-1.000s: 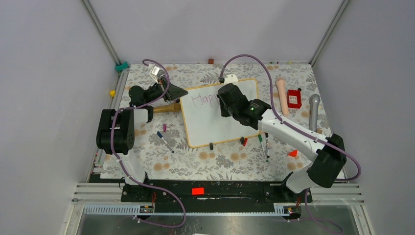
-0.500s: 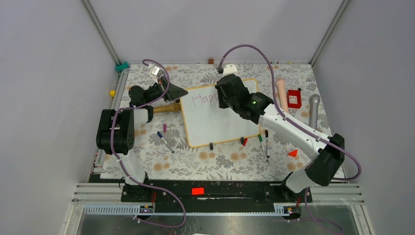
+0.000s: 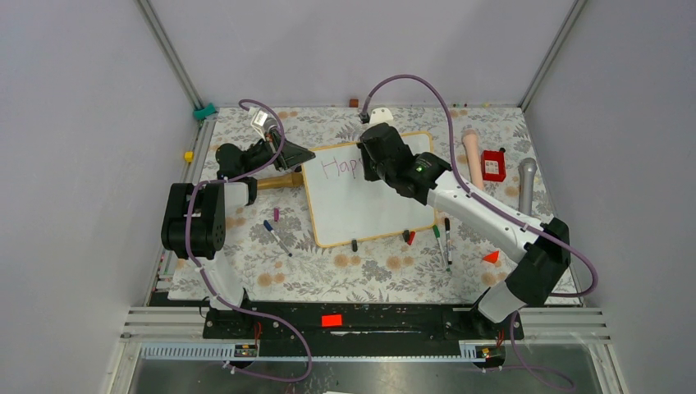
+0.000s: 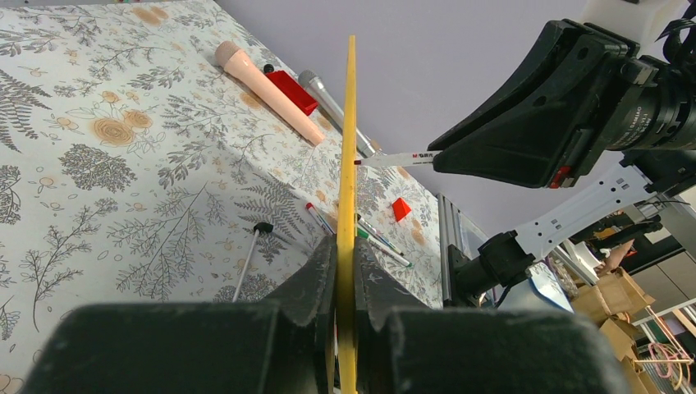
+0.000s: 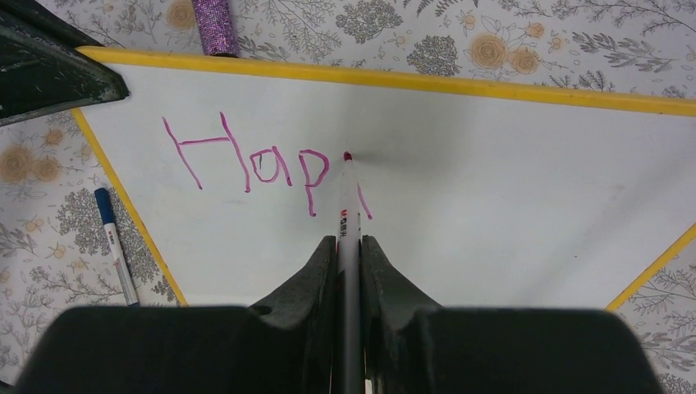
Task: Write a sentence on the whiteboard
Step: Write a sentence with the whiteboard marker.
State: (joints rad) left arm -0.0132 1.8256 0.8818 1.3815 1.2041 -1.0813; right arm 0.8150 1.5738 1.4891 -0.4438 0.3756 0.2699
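Pink sentence (image 5: pixel 263 164) lies just ahead of the right tool (image 5: pixel 349 246) pinching a marker (image 5: pixel 350 213).

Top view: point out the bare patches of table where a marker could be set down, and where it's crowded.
Bare floral cloth lies near the arm bases, below the whiteboard and between both arms. The far strip behind the board is mostly bare. Crowded: right of the board, with the green marker, red box and microphone; left, the blue marker.
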